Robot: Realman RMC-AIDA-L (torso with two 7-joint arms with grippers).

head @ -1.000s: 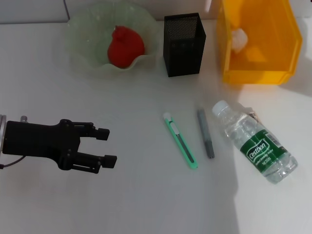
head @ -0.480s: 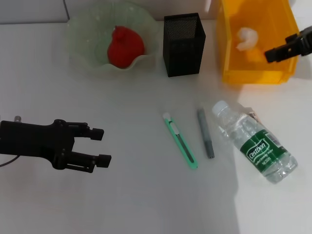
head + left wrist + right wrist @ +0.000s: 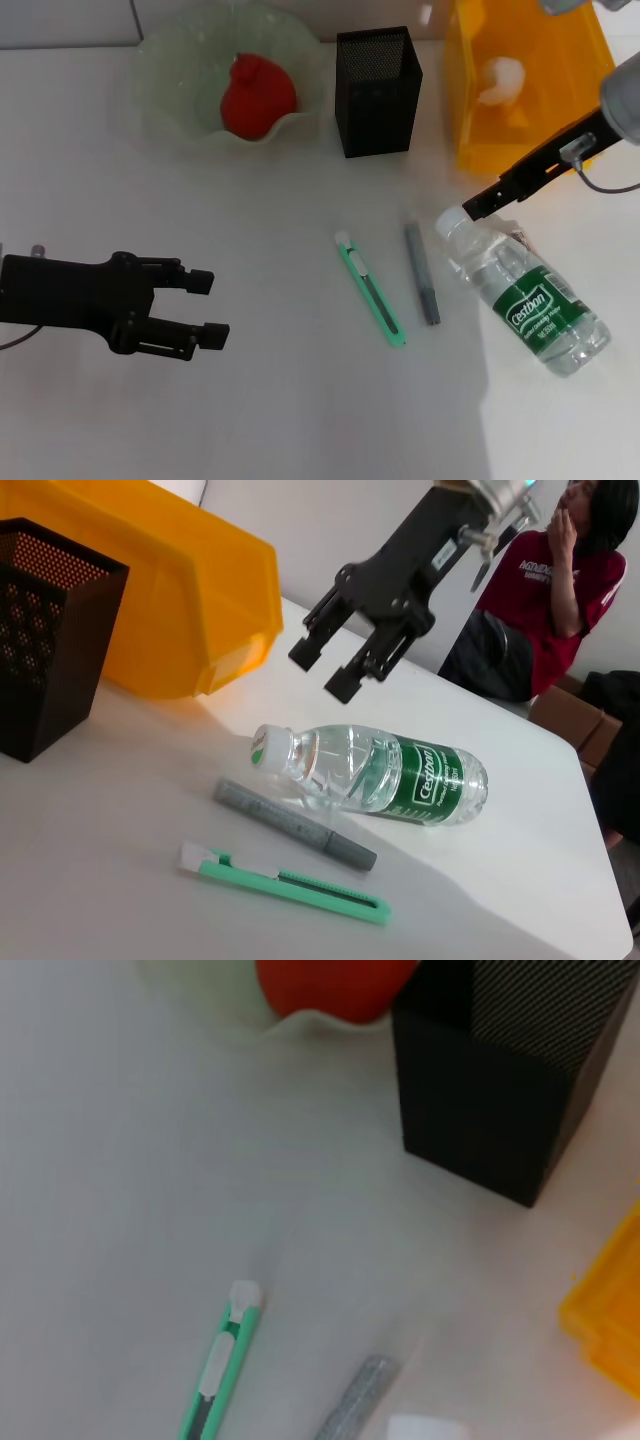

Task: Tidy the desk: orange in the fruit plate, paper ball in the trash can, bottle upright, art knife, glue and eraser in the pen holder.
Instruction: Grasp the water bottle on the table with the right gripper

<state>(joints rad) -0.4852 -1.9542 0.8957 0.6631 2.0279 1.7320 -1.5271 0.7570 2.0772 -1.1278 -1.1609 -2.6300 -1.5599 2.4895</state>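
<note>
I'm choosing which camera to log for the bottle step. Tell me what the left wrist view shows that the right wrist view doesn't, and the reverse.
Only the left wrist view shows the right claw, open and hovering above the cap end of the lying water bottle, plus a seated person in a red shirt in the background. Only the right wrist view shows the red fruit in the pale green plate. Both share the green art knife, the grey glue stick, the black mesh pen holder and the yellow bin.
</note>
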